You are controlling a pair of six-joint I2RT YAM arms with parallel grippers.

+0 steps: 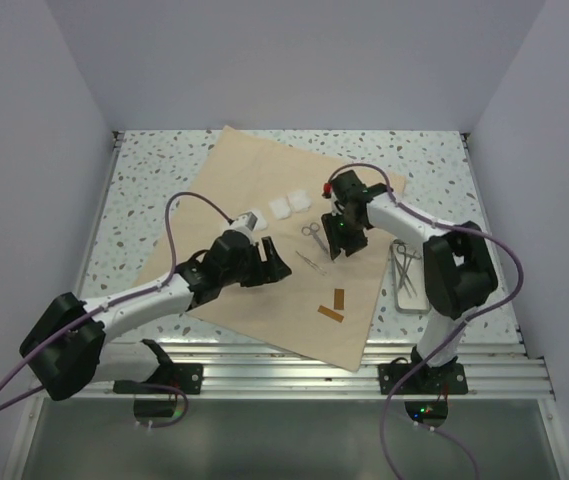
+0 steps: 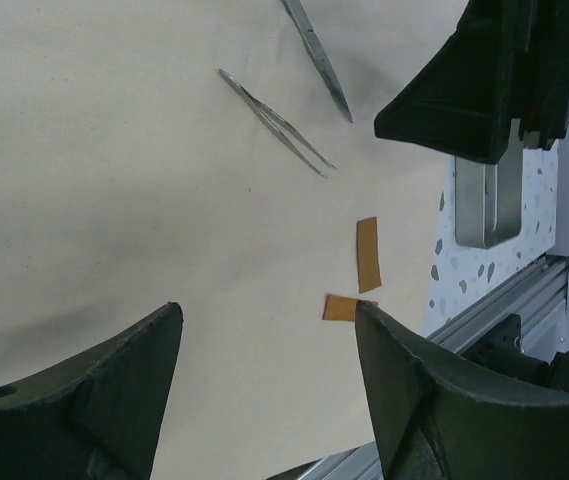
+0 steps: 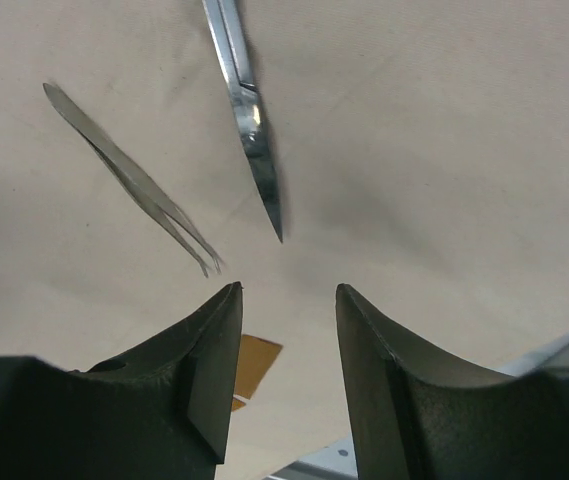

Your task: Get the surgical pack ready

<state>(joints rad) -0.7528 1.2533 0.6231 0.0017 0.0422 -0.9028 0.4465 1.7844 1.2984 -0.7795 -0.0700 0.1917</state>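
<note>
Top external: we see surgical pack (image 1: 264, 295) flat under left end effector (image 1: 270, 268), gaping, and right end effector (image 1: 342, 243), parted; both empty.

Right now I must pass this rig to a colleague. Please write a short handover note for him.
Left gripper: open, empty, above the cloth.
Right gripper: open, empty, near the tip of the scissors.
The cloth lies spread flat on the table. On it: scissors, tweezers, three gauze squares, two brown strips.
The tray sits on the table right of the cloth, with more instruments in it.
Done: several items laid out.
Left: probably move the tray's instruments, then fold the cloth.
</note>
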